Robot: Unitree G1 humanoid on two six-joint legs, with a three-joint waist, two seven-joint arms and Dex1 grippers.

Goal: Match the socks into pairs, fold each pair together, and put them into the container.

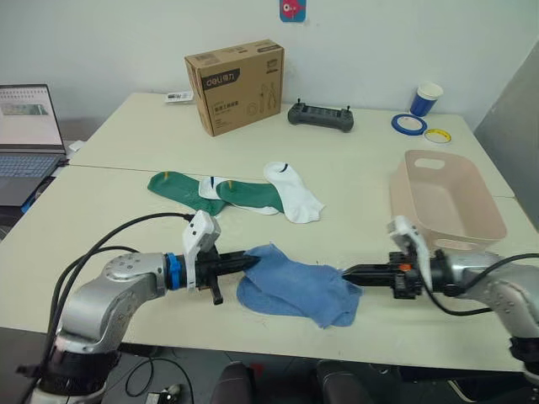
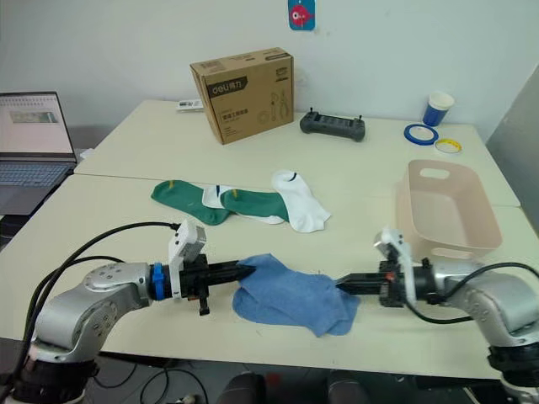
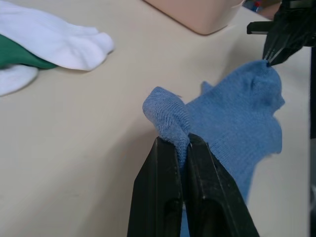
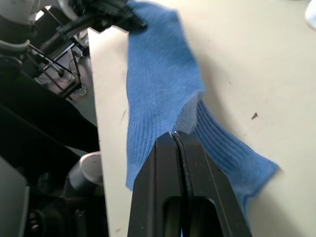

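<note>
Both tools — left tool, right tool — pinch blue socks near table edge.

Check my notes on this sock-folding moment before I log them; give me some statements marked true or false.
1. Both end effectors pinch the blue socks, the left end effector at one end and the right end effector at the other. True.
2. The container already holds a folded pair. False: it is empty.
3. The green socks and white socks lie in the container. False: they lie on the table.
4. A cardboard box stands at the far side of the table. True.
</note>
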